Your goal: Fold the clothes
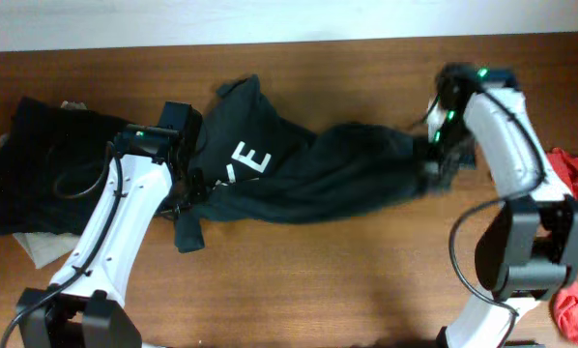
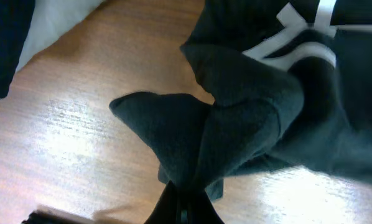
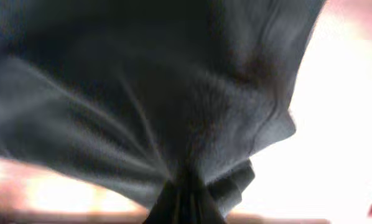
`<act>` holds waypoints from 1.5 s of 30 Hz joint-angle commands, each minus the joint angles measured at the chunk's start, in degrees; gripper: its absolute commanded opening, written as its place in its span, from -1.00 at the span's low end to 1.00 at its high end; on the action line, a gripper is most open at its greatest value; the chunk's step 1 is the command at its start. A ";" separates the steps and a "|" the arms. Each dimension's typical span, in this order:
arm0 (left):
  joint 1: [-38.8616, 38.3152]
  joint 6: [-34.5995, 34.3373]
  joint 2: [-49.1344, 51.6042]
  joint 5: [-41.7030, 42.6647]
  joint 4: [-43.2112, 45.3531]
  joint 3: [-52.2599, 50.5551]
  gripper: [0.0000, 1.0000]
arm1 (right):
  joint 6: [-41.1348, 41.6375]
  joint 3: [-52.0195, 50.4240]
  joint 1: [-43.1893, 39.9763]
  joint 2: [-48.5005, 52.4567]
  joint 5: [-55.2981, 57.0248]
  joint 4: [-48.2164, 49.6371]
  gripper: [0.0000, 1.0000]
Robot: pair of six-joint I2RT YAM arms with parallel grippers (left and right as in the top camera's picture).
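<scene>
The dark green-black T-shirt (image 1: 308,169) with its white chest mark (image 1: 248,160) is stretched across the middle of the table between both arms. My left gripper (image 1: 186,196) is shut on the shirt's left edge; in the left wrist view the fabric (image 2: 236,106) bunches into the jaws (image 2: 185,202). My right gripper (image 1: 434,159) is shut on the shirt's right end; in the right wrist view the pulled cloth (image 3: 155,93) fans out from the jaws (image 3: 185,199).
A stack of black clothes (image 1: 38,169) lies at the left over a beige piece (image 1: 40,249). Red garments (image 1: 577,174) lie at the right edge. The wooden table (image 1: 328,280) runs to a white wall at the back.
</scene>
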 commanded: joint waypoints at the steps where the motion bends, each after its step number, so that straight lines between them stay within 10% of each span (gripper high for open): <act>1: 0.31 -0.76 -0.98 -1.22 0.31 0.63 -1.00 | -0.72 5.44 -0.33 -1.57 4.35 12.04 -0.53; 3: 0.31 -0.74 -0.98 -1.20 0.22 0.63 -0.99 | -0.70 5.35 -0.22 -0.57 4.35 14.51 0.46; 8: 0.31 -0.74 -0.98 -1.22 0.33 0.63 -0.99 | -0.72 0.63 -0.17 -0.33 4.35 7.82 0.44; 21: 0.31 -0.76 -0.98 -1.20 0.46 0.63 -1.00 | -2.21 -25.77 -0.07 -0.31 -11.19 46.40 0.30; 26: 0.31 -0.74 -0.98 -1.22 0.46 0.63 -0.99 | -2.21 -25.81 0.37 -0.22 -11.17 47.54 -0.84; 32: 0.31 -0.74 -0.98 -1.25 0.33 0.63 -0.99 | -2.21 -16.90 -0.39 -2.97 -10.73 29.18 -0.92; 36: 0.31 -0.74 -0.98 -1.22 0.31 0.63 -0.99 | -2.23 15.80 -2.45 -5.18 -2.32 0.26 -0.92; 45: 0.31 -0.74 -0.98 -1.25 0.31 0.63 -0.99 | -1.53 19.45 -3.04 -4.76 7.34 -5.16 -0.92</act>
